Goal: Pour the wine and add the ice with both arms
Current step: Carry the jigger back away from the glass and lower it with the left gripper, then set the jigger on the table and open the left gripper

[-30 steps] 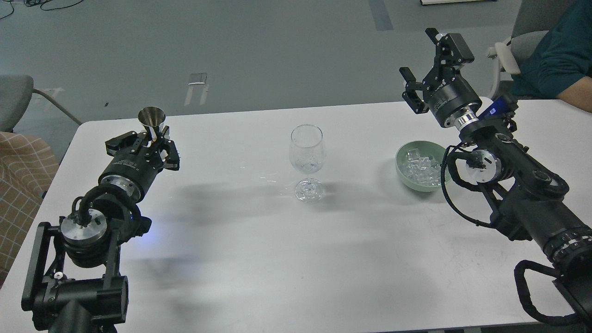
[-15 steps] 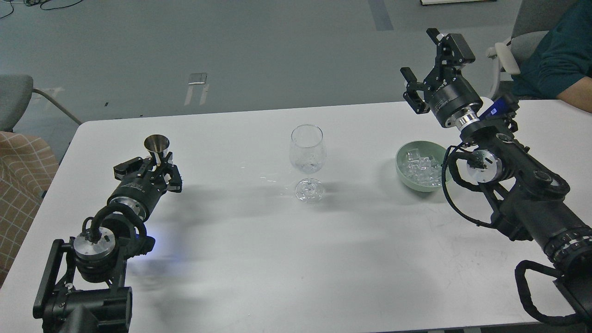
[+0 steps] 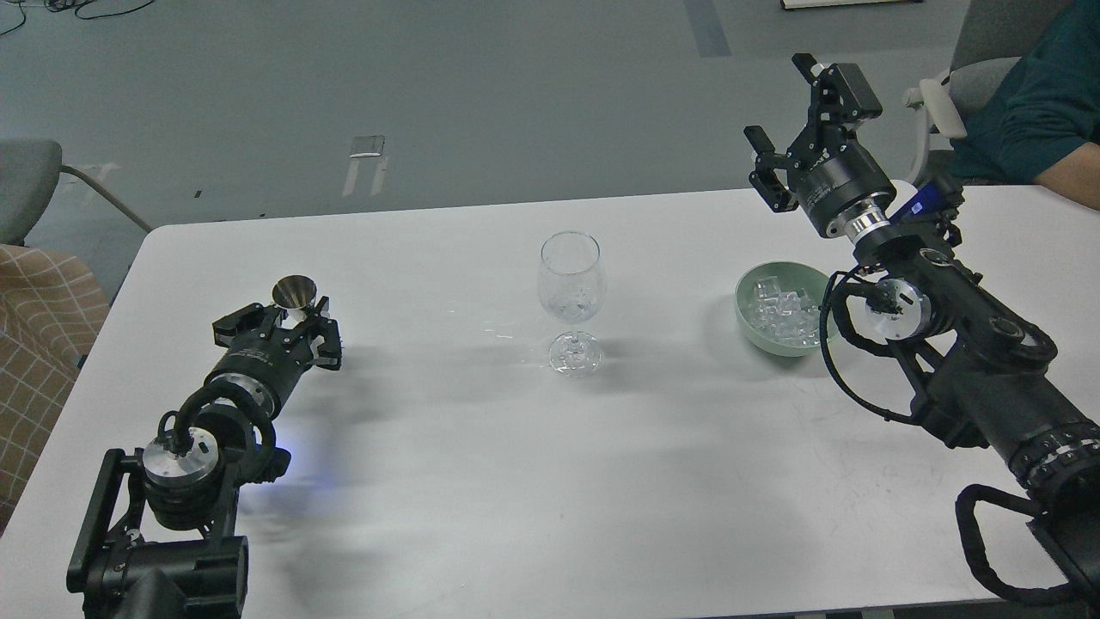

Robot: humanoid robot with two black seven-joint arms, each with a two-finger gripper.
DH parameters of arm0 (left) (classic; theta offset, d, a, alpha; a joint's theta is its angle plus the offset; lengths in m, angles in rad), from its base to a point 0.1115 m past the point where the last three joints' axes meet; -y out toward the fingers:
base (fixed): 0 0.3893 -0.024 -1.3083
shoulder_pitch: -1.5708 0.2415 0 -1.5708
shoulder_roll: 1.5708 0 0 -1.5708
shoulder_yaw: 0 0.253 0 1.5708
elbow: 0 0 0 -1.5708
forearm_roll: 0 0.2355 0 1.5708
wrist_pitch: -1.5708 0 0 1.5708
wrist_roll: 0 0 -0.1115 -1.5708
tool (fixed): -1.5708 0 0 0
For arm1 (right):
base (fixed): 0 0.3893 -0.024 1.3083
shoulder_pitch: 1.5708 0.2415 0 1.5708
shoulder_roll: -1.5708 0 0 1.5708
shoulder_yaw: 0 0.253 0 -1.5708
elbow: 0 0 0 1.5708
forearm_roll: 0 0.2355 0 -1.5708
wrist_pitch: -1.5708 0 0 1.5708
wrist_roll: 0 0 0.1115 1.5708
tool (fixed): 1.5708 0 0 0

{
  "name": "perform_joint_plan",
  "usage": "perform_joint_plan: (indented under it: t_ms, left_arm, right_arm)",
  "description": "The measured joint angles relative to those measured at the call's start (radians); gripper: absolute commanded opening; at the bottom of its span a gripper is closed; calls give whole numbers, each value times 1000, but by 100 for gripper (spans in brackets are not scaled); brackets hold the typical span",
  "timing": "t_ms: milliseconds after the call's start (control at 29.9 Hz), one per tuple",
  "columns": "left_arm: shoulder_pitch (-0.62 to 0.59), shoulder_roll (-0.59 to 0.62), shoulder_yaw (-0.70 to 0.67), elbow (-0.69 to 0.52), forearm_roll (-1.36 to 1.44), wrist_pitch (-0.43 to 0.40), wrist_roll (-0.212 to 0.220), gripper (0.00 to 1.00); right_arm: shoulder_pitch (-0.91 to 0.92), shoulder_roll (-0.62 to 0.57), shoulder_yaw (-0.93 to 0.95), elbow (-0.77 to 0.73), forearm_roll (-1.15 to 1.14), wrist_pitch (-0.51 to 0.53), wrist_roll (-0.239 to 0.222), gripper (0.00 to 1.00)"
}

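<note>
The fingers of the left gripper [image 3: 296,320] are clamped on the waist of a small shiny steel jigger cup [image 3: 294,293], which stands upright low over the white table [image 3: 481,481], well to the left of the clear stemmed wine glass [image 3: 571,297] at the table's middle. The right gripper [image 3: 795,129] hangs high above the far right edge with its two black fingers spread apart and nothing between them; just below and beside its wrist sits a pale green round bowl [image 3: 746,303] holding the ice [image 3: 782,311], a heap of small glassy cubes. The wine itself cannot be made out: a few glints sit low in the glass bowl, but whether they are liquid or ice is unclear. I judge the pouring step to be closing, with the jigger being set down at the left, and the ice step to be next. That move calls for the right gripper to drop into the bowl, pinch one slippery cube, then carry it to the glass's narrow mouth. The tall glass tips easily, so the approach should come from above. A seated person in a teal sleeve [image 3: 1044,103] and a grey chair [image 3: 980,77] are beyond the right corner, clear of the path.
</note>
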Motion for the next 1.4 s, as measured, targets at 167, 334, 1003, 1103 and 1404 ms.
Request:
perform_joint_plan:
  t_ms: [167, 334, 1003, 1103, 1404]
  left_arm:
    - [0, 0, 0, 0, 0, 4, 0, 39]
    - [0, 0, 4, 0, 5, 4, 0, 40]
    - [0, 0, 9, -1, 9, 5, 2, 56]
    - [-1, 0, 10, -2, 9, 5, 2, 59]
    - [-7, 0, 11, -2, 10, 5, 2, 86]
  right_arm:
    - [0, 0, -1, 1, 1, 0, -1, 100]
    - [-2, 0, -1, 1, 1, 0, -1, 100]
    - [-5, 0, -1, 1, 0, 0, -1, 100]
    - [-5, -1, -1, 1, 0, 0, -1, 100]
    - [-5, -1, 0, 0, 0, 0, -1, 100]
